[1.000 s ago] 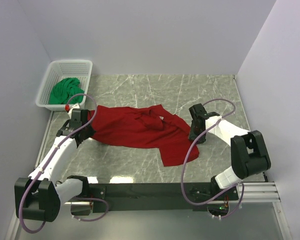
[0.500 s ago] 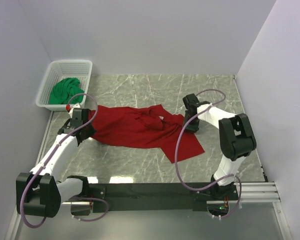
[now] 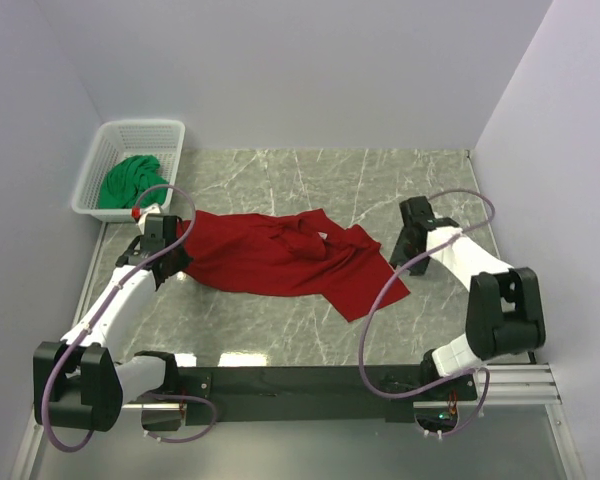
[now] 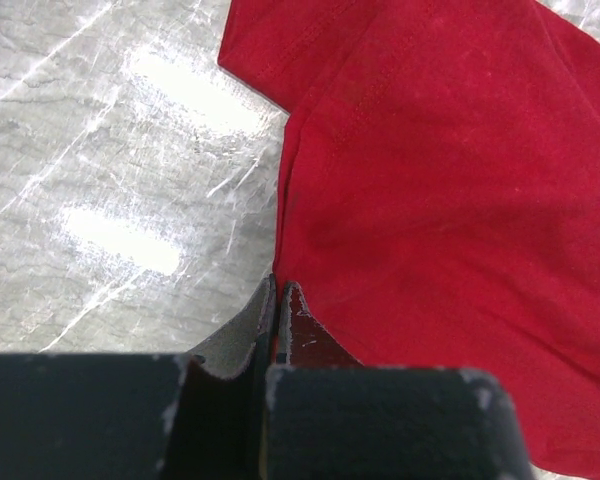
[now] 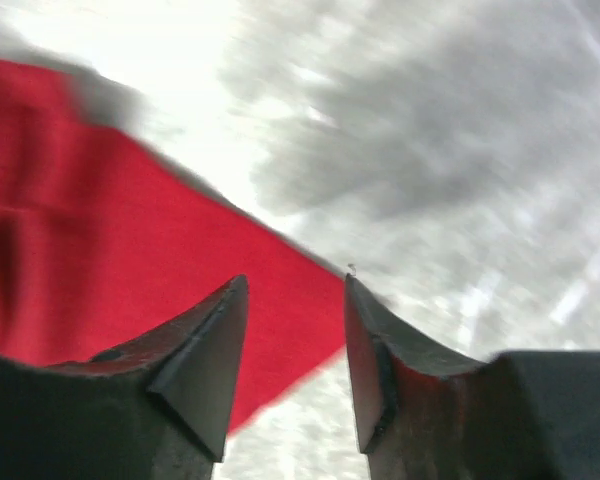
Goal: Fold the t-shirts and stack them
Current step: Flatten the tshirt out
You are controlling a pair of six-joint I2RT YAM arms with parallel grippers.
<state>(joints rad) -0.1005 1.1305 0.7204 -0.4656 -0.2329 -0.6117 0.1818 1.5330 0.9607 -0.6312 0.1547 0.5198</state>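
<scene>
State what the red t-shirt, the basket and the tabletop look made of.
The red t-shirt: soft matte knit fabric, stitched hems. The basket: white plastic, lattice walls. The tabletop: probably grey marble-look stone or laminate, veined and glossy with glare.

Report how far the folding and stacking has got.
Done: the red t-shirt lies spread on the table, bunched in the middle and unfolded. In hand: the left gripper is shut on its left edge; the right gripper is open by its right corner, holding nothing. Left: every fold, plus the green t-shirt, crumpled in the basket; no stack exists.
</scene>
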